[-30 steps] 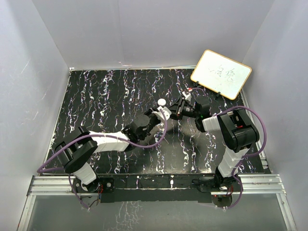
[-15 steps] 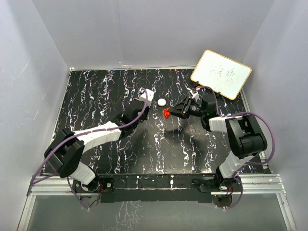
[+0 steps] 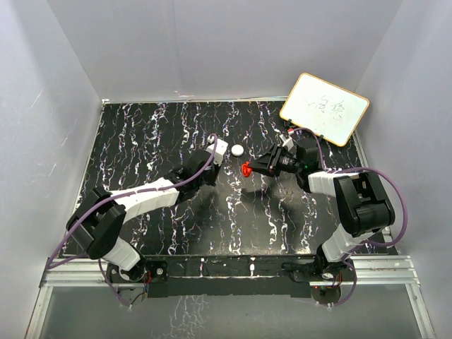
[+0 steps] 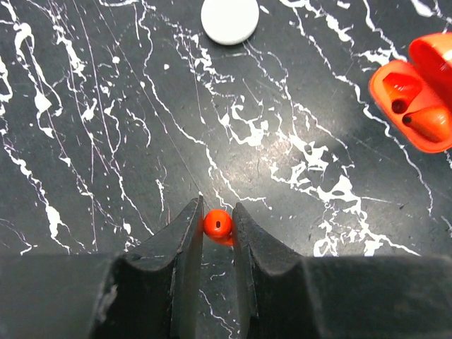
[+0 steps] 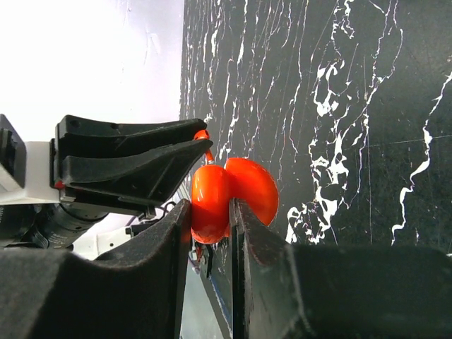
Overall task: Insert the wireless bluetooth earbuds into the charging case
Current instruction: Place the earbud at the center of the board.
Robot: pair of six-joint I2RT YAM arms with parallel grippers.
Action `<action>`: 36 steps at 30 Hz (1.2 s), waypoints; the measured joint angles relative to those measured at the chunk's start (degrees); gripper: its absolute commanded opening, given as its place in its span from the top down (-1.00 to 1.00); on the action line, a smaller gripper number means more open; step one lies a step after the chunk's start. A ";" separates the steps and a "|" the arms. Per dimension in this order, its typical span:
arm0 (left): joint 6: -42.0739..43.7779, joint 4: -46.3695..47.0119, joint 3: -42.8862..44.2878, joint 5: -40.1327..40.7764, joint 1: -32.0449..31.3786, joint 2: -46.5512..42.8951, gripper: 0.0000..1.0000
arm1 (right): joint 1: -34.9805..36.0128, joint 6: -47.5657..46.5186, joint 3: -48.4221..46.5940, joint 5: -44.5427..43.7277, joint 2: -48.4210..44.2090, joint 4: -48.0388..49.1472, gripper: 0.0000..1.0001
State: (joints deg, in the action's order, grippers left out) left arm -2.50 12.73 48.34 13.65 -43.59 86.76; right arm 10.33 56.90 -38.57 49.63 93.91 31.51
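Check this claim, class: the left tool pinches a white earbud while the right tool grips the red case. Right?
No. The earbud in the left tool is red, not white, as the left wrist view shows; the right tool does grip the red case.

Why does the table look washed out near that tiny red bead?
Left wrist view: light glares off the glossy table beyond the earbud; right wrist view: the wall behind the charging case is blown out white; top view: evenly lit.

Small glossy red earbud (image 4: 217, 224), pinched in the left tool (image 4: 217, 210); open red charging case (image 4: 413, 99), lid back, at its two o'clock.
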 measured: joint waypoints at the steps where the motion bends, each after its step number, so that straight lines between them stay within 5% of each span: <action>1: 0.09 -0.42 0.00 -0.09 0.00 0.28 0.89 | 0.00 -0.04 0.00 0.02 0.00 -0.11 1.00; 36: 2.08 0.94 -4.55 -4.35 3.02 4.96 0.60 | -0.11 -5.16 -3.76 5.79 3.58 -2.99 1.00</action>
State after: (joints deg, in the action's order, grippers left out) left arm -0.43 13.67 43.79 9.30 -40.58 91.72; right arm 10.22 51.75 -42.33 55.42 97.49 28.51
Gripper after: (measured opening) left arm 0.200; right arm 0.227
